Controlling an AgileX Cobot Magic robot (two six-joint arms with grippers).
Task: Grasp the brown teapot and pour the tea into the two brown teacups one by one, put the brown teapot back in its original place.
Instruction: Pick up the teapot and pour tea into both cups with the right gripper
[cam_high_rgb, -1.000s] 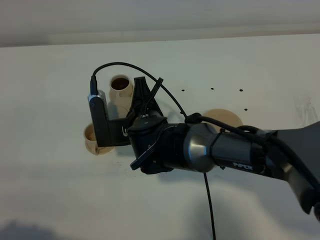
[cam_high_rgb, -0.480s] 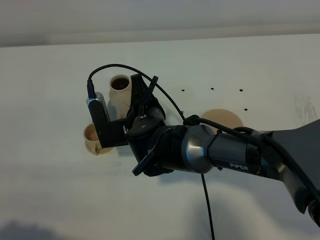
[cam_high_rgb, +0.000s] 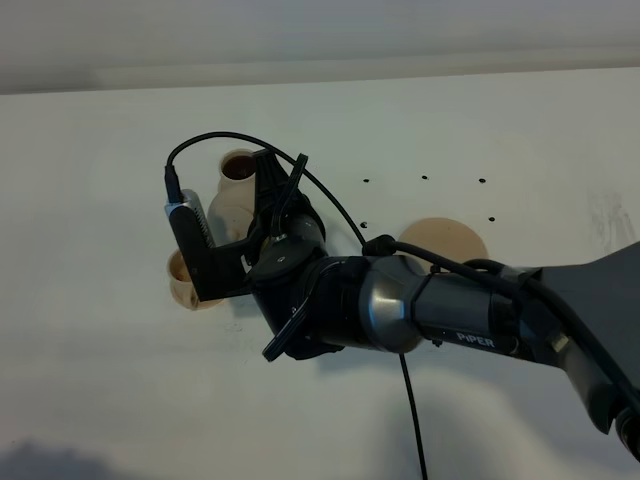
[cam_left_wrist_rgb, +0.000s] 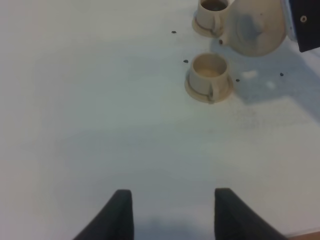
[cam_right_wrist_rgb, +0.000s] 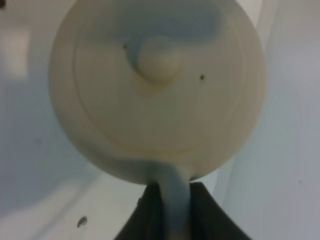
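place: robot test lab, by the look of it | table: plain white table (cam_high_rgb: 120, 400) under the right gripper (cam_right_wrist_rgb: 170, 207) | machine: black robot arm (cam_high_rgb: 450, 320) — a cable (cam_high_rgb: 413, 420) hangs behind that gripper | back: bare pale wall (cam_high_rgb: 320, 40) far past the gripper

Soft, even light from above here, the table (cam_high_rgb: 120, 380) bright and a touch washed out, only a faint grey shadow beneath the arm (cam_high_rgb: 440, 310). Grain across the high view, and a dim patch at the frame's edge well away from the right gripper (cam_right_wrist_rgb: 172, 202). Ahead of the left gripper (cam_left_wrist_rgb: 172, 215) a cool bluish cast, its fingers (cam_left_wrist_rgb: 120, 215) dark and soft-edged. Right against the right gripper, the teapot (cam_right_wrist_rgb: 155, 100) is badly out of focus, grey shadow across its lid
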